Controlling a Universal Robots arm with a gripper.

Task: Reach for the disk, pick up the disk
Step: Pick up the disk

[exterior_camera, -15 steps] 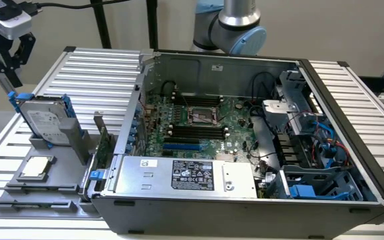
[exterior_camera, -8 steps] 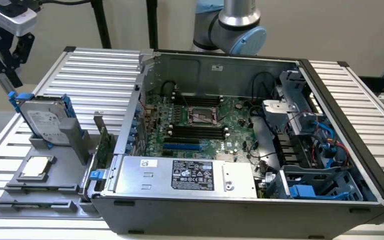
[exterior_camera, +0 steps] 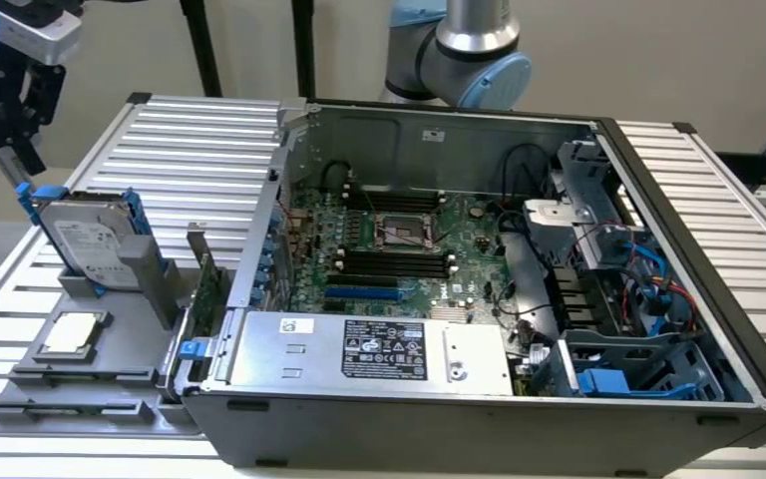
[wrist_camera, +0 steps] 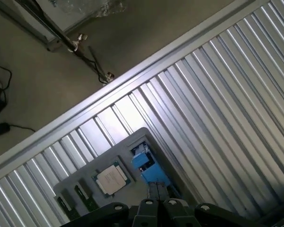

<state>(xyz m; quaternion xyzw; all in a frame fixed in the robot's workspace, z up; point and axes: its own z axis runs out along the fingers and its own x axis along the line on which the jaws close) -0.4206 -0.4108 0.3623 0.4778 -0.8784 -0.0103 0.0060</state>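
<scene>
The disk (exterior_camera: 91, 238) is a silver-grey hard drive with a white label in a bright blue carrier. It stands upright in a grey holder at the exterior view's left. My gripper (exterior_camera: 17, 180) hangs above and just behind the disk's upper blue corner, its thin fingers pointing down close to that corner. In the wrist view the fingers (wrist_camera: 153, 189) lie side by side, shut with nothing between them, and the disk's blue top edge (wrist_camera: 144, 161) is right in front of their tips.
A grey fixture tray (exterior_camera: 37, 394) under the holder carries a small square silver chip (exterior_camera: 73, 332) (wrist_camera: 111, 180). An open computer case (exterior_camera: 490, 414) with a silver power supply box (exterior_camera: 370, 349) stands on the slatted metal table (exterior_camera: 196, 140). Cables lie on the floor (wrist_camera: 47, 80).
</scene>
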